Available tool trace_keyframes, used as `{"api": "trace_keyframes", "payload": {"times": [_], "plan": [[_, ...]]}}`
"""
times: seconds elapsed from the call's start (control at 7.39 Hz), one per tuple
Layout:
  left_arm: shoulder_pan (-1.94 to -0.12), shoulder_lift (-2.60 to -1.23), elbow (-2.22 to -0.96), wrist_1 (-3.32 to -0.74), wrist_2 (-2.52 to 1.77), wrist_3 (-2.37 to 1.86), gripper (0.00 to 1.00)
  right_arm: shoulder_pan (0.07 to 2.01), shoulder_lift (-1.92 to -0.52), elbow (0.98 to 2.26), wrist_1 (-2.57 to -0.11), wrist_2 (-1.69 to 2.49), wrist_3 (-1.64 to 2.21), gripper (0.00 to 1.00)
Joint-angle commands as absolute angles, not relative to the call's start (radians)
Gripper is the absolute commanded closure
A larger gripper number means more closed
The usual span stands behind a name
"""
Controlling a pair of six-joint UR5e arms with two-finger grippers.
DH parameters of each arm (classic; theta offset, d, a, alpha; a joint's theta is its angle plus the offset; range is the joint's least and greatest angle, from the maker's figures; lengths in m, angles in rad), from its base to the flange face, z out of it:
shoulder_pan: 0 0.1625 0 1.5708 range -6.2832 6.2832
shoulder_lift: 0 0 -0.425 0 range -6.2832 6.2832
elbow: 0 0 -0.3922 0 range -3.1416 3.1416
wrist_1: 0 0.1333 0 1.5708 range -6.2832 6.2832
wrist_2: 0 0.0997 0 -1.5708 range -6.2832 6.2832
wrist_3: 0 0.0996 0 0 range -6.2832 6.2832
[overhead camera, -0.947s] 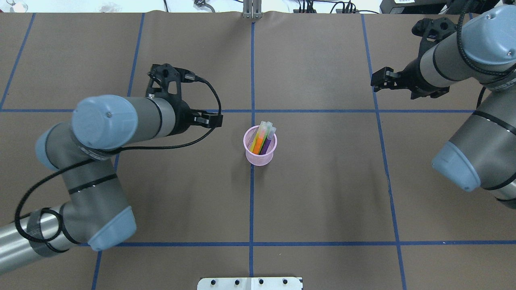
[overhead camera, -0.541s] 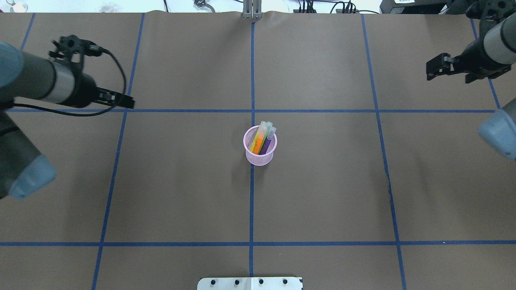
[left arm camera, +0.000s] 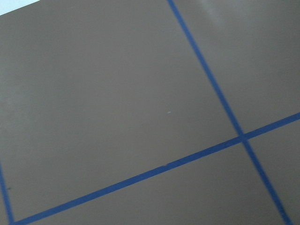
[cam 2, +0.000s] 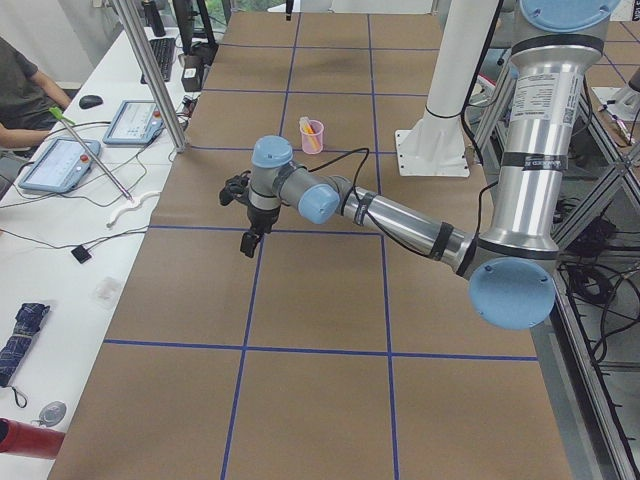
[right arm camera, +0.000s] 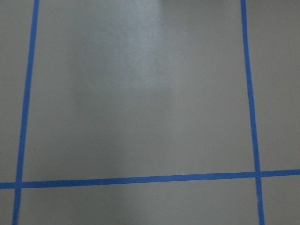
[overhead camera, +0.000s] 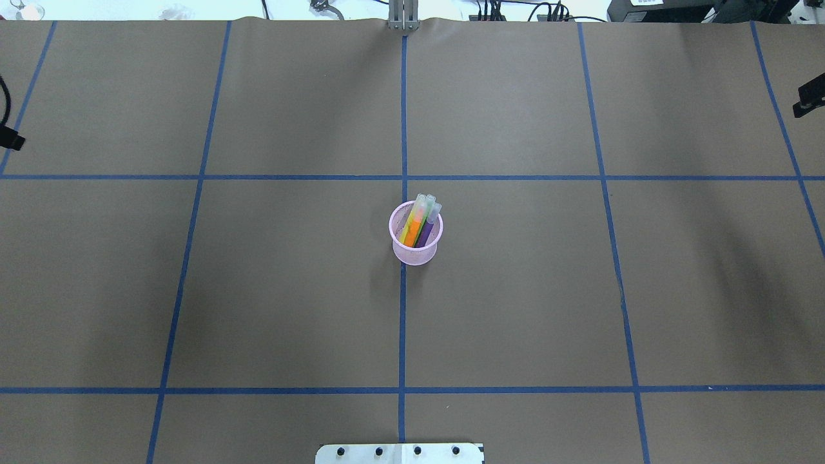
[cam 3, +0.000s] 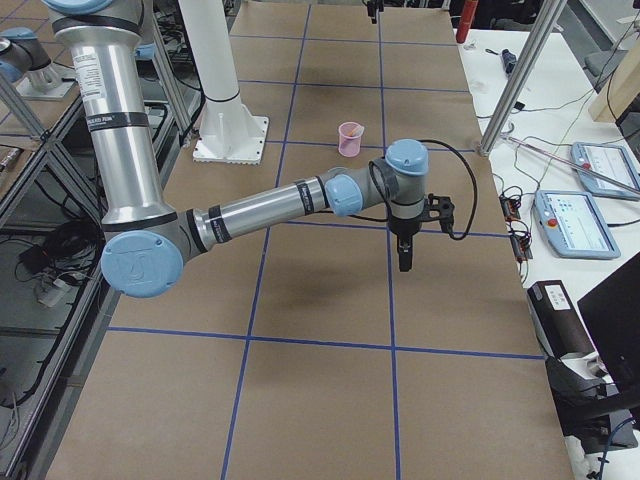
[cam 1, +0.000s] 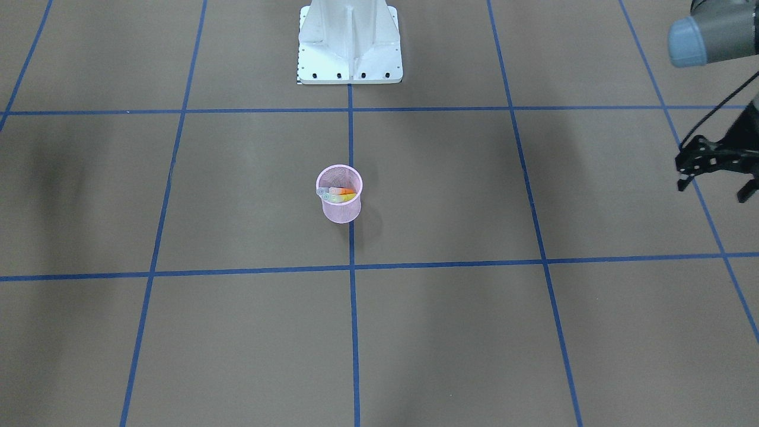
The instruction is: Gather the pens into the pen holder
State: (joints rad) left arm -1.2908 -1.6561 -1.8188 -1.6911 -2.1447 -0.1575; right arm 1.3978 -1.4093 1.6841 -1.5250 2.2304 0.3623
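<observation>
The pink mesh pen holder [overhead camera: 416, 255] stands upright at the table's middle, on the centre blue line. The pens [overhead camera: 417, 222] stand inside it: yellow, orange, green and purple, pale caps up and leaning to the far rim. The holder also shows in the front view [cam 1: 341, 213], the left view [cam 2: 312, 138] and the right view [cam 3: 350, 139]. My left gripper [overhead camera: 11, 138] is only a black tip at the overhead view's left edge. My right gripper [overhead camera: 809, 100] is a tip at its right edge. Both are far from the holder, and I cannot tell whether they are open or shut.
Brown paper with blue tape lines [overhead camera: 403, 322] covers the table. The robot's white base plate [cam 1: 350, 41] sits at the near middle edge. The side views show my left gripper [cam 2: 247, 244] and right gripper [cam 3: 404, 258] pointing down above the paper. Both wrist views show paper and tape only.
Both arms have swung outward from the holder, the left to the left edge and the right to the right edge of the overhead view. Holder and pens have not moved.
</observation>
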Motion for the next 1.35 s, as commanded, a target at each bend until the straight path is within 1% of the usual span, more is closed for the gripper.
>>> {"api": "trace_keyframes", "payload": {"times": [0.0,0.14,0.27,0.41,0.54,1.08,1.22], "plan": [[-1.469,-1.661,-1.670,-1.595,-2.405,-0.032,0.01,1.480,-1.422,1.567,-1.526,2.322,0.214,0.00],[-1.530,-1.664,-1.601,-1.604,-2.486,-0.028,0.01,1.524,-1.420,1.510,-1.526,2.350,0.133,0.00],[-1.537,-1.652,-1.591,-1.606,-2.482,0.030,0.01,1.535,-1.417,1.502,-1.523,2.379,0.103,0.00],[-1.540,-1.638,-1.553,-1.603,-2.477,0.052,0.01,1.536,-1.414,1.502,-1.525,2.379,0.104,0.00],[-1.540,-1.606,-1.548,-1.617,-2.474,0.054,0.00,1.536,-1.422,1.514,-1.522,2.382,0.103,0.00],[-1.540,-1.594,-1.591,-1.620,-2.426,0.002,0.00,1.536,-1.428,1.525,-1.525,2.395,0.097,0.00],[-1.539,-1.573,-1.661,-1.608,-2.407,-0.012,0.00,1.536,-1.446,1.531,-1.523,2.393,0.100,0.00]]}}
